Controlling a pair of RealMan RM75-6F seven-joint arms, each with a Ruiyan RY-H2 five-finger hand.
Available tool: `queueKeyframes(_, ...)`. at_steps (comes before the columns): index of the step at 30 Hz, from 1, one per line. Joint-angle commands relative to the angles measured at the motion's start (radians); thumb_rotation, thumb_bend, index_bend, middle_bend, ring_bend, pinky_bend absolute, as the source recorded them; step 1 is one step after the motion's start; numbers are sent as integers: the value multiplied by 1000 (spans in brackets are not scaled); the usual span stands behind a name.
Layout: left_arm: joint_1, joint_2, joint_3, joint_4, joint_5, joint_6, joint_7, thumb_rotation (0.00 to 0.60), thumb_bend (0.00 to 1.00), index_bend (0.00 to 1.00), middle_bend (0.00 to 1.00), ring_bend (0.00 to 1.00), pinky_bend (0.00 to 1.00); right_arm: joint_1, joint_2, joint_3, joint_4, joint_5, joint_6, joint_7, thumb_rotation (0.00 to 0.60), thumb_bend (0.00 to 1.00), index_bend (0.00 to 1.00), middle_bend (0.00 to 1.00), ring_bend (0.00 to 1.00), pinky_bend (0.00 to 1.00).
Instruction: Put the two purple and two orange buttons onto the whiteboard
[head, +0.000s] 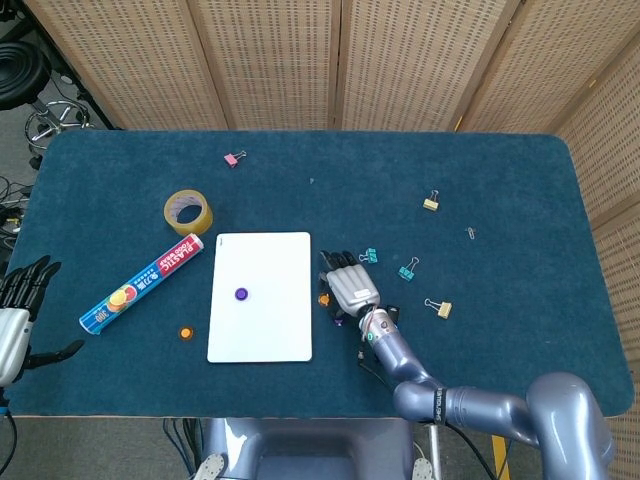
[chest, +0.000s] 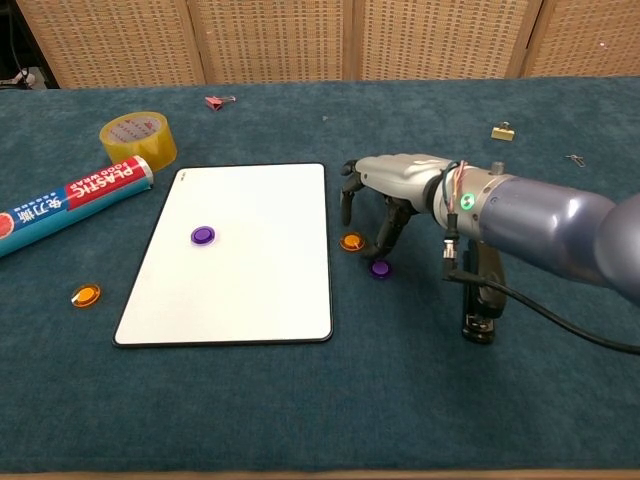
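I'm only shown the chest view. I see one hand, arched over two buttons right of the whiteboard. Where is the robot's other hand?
Observer: The left hand is at the far left edge of the head view, fingers apart, holding nothing.
Operator: Is anything hidden behind that big arm?
Observer: Yes. One teal clip lies just beyond the right hand, another teal clip is further right, and a yellow clip lies on the cloth right of the wrist.
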Motion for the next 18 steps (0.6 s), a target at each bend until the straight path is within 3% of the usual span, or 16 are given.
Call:
queueKeyframes(1, 1, 0, -1, 0, 1, 0, 0, 600, 32, 0, 0, 0, 0, 1, 0, -2, -1, 2, 0, 5, 600, 275, 381, 0, 0, 0)
queueKeyframes(18, 6, 2, -11, 1, 0, -10, -6, 600, 32, 0, 0, 0, 0, 14, -17, -9, 31, 7, -8, 36, 600, 311, 401, 0, 0, 0)
